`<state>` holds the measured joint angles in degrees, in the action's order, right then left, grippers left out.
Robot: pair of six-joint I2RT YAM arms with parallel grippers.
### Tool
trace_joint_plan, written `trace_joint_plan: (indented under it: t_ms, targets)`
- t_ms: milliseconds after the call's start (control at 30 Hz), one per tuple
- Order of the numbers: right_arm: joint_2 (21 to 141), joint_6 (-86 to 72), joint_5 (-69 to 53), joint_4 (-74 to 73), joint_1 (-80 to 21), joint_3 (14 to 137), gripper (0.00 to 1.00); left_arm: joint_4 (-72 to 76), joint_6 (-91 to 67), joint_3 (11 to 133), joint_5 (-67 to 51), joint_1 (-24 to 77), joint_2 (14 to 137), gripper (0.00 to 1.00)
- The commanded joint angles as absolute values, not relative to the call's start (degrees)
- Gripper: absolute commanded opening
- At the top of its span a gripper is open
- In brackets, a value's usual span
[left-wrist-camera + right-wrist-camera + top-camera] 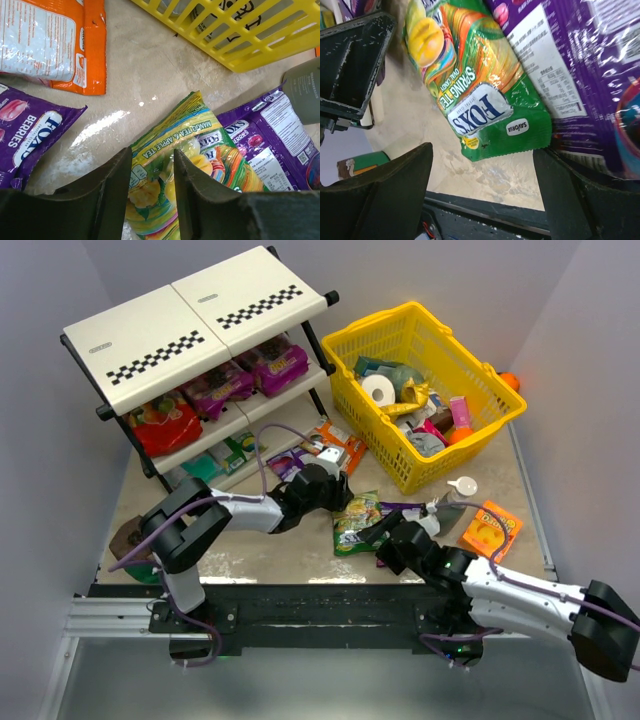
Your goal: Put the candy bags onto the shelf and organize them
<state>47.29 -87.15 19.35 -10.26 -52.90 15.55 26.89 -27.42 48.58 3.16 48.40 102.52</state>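
Starting big: slanted shelf (190, 335) at the far left, middle tier loaded with one red and two purple candy bags (218, 388), tilted so the fronts face out. Yellow basket (400, 472) just to its right, full of other stuff. Down on the table (270, 550) between the arms, a green bag (357, 520) lying flat, right against a purple bag (280, 135). Left gripper (152, 156) closing on the green bag's top edge, probably to peel it off the table. Right gripper (482, 155) spread wide around the bottom edge, not touching, guessing so as not to fight the lift.
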Motion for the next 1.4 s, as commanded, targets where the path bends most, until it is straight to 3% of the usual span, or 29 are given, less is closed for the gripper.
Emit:
trace_joint_plan:
  t_ms: [0,433,600,700,733,867,1067,1367]
  targets:
    - [50.5,-93.1,22.4,-3.6,-55.7,15.3,0.84,32.1,-28.0,45.8,2.8,48.2,102.5,0.39]
    - [61.5,-97.1,36.3,17.7,-56.9,8.3,0.76,36.5,-31.4,39.8,0.3,48.3,103.3,0.29]
    - [65.4,-100.1,35.9,16.9,-56.9,9.8,0.54,37.1,-31.9,38.8,0.3,48.3,102.6,0.28]
    - [66.0,-101.9,35.0,13.7,-56.9,10.3,0.30,37.0,-31.9,38.6,0.4,48.3,101.7,0.28]
    - [65.9,-102.5,34.8,13.1,-56.9,10.4,0.18,36.9,-31.9,38.6,0.4,48.3,101.3,0.27]
    - [64.2,-102.4,34.4,11.3,-56.9,10.1,0.00,35.9,-31.9,38.6,0.3,48.3,97.8,0.28]
    - [58.3,-95.1,34.2,9.1,-57.0,12.9,0.00,29.3,-31.1,38.5,2.5,48.3,86.7,0.34]
    - [54.3,-78.4,30.3,8.3,-56.9,26.4,0.00,8.5,-30.1,38.4,12.1,48.4,59.2,0.56]
